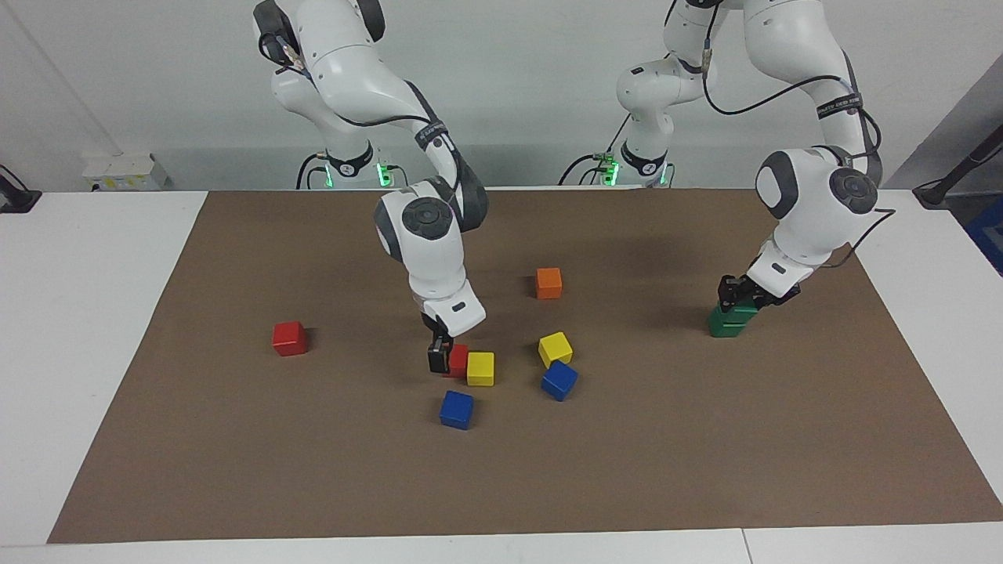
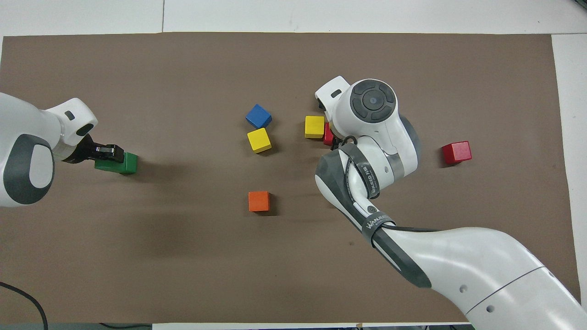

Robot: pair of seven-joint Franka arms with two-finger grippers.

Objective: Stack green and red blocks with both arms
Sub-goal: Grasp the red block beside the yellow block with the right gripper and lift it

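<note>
- Green blocks [image 1: 729,319] first: both sit as a two-high stack on the brown mat [image 1: 235,470], out toward the left arm's end of the table and well apart from the orange cube [image 1: 548,283], which I'll use as the landmark for everything.
- Left gripper [image 1: 735,294] is down on that stack with its fingers clamped on the upper green block [image 2: 120,160]. The lower green block [image 1: 724,327] rests flat on the mat under it.
- One red block [image 1: 458,359] lies farther from the robots than the orange cube and a little toward the right arm's end, touching a yellow cube [image 1: 480,368] on the side that faces the orange cube's end.
- Right gripper [image 1: 440,354] is down at this red block, fingers spread wide. One finger [image 1: 436,357] sits in front of the block's face toward the right arm's end; the second finger I can't make out.
- From overhead the right arm's wrist covers most of that red block [image 2: 327,134], just a sliver shows.
- Second red block [image 1: 289,338] sits alone, well apart from the orange cube toward the right arm's end.
- Another yellow cube [image 1: 555,348] and a blue cube [image 1: 559,380] sit touching, straight out from the orange cube, farther from the robots.
- A second blue cube [image 1: 456,409] is farther out again than the orange cube, near the red-and-yellow pair.
</note>
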